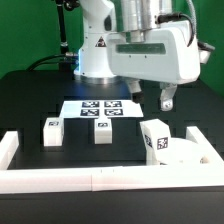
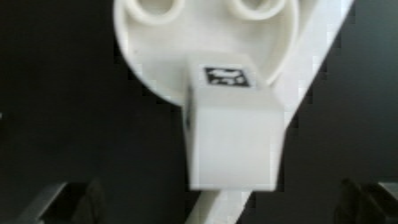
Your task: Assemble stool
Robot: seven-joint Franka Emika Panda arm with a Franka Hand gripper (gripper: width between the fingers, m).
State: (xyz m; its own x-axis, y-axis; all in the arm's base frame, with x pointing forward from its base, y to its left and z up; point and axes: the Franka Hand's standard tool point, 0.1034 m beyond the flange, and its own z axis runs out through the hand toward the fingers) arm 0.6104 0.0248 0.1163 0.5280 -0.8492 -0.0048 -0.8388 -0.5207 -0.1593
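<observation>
The round white seat disc (image 1: 190, 153) lies at the exterior view's right, by the front rail. One chunky white leg (image 1: 155, 138) with a tag stands on its left part. In the wrist view the leg (image 2: 237, 140) rises from the seat (image 2: 222, 35), which shows two holes. Two more tagged legs (image 1: 50, 131) (image 1: 102, 131) stand loose on the black table. My gripper (image 1: 153, 100) hangs open and empty just above and behind the seat and its leg. In the wrist view my gripper (image 2: 214, 205) has only its dark fingertips (image 2: 43, 205) showing, one on each side of the leg.
The marker board (image 1: 100, 108) lies flat in the middle of the table, behind the loose legs. Long white border rails (image 1: 90, 178) run along the front and the left side (image 1: 8, 148). The robot base (image 1: 95, 50) stands at the back.
</observation>
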